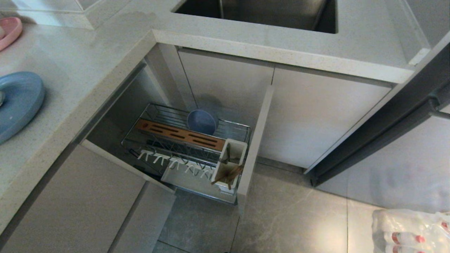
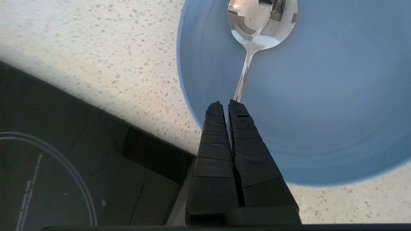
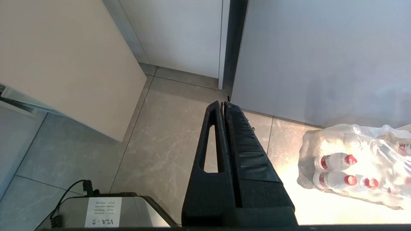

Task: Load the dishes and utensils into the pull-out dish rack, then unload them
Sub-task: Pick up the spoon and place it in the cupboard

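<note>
Speckled white stone made up the bench [image 1: 88, 70] I was working over, with the pulled-out rack [image 1: 190, 147] sitting low in the open cabinet below it. Nearest my left camera, the left end effector [image 2: 224, 107] was pressed together on the thin handle of the spoon [image 2: 261, 22], whose bowl lay over the middle of the blue plate [image 2: 321, 96]. I could not tell whether the spoon was lifted clear or resting on the plate. My worry was that grip: a slim, polished handle pinched only at its end could pivot or slide out, and the heavy end could swing down and knock the plate.

Further off, on the head camera, the plate [image 1: 17, 102] sat near the bench edge at the left, so a scrape could nudge it toward the drop. Down in the rack, the blue bowl [image 1: 201, 121] stood on edge behind the wooden strip [image 1: 179, 134], and the chopsticks [image 1: 230, 175] leaned out of the white cup [image 1: 228, 161]. Dropping the spoon in there, I judged, could catch those sticks or miss the narrow cup and fall through the wires.

My right end effector [image 3: 223, 104] hung closed and empty over the floor tiles [image 3: 154, 134], beside a pack of bottles [image 3: 350, 166].
</note>
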### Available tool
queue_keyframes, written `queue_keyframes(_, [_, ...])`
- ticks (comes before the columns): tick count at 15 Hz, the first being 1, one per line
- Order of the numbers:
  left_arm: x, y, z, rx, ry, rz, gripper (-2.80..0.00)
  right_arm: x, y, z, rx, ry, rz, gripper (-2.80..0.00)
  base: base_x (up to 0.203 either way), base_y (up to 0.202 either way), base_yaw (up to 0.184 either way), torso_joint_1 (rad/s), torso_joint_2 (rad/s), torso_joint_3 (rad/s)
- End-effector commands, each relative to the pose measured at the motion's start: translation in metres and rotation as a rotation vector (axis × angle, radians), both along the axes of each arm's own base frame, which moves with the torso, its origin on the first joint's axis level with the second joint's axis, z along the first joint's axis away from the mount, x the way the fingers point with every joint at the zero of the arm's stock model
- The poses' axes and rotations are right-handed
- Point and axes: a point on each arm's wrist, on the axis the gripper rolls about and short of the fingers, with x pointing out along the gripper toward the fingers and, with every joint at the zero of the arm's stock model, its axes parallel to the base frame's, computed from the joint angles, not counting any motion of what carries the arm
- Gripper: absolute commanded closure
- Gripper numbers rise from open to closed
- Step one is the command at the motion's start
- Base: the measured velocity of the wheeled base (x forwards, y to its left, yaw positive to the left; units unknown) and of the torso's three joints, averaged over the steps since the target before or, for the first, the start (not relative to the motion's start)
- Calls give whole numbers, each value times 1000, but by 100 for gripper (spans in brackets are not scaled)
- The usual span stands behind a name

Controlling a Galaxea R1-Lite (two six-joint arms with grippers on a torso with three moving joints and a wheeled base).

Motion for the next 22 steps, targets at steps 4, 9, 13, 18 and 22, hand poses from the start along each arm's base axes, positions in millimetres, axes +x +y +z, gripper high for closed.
queue_keyframes(4, [6,5,-8,-8,31,-31,-280,0,0,0,0,1,0,0,0,0,0,0,0,0])
queue_keyframes(9, [12,2,-11,-21,41,-59,-280,0,0,0,0,1,0,0,0,0,0,0,0,0])
queue_keyframes(13, [25,0,-18,-48,60,-104,-280,0,0,0,0,1,0,0,0,0,0,0,0,0])
queue_keyframes(18, [33,-1,-21,-62,64,-129,-280,0,0,0,0,1,0,0,0,0,0,0,0,0])
queue_keyframes(22, [38,-1,-21,-79,54,-131,-280,0,0,0,0,1,0,0,0,0,0,0,0,0])
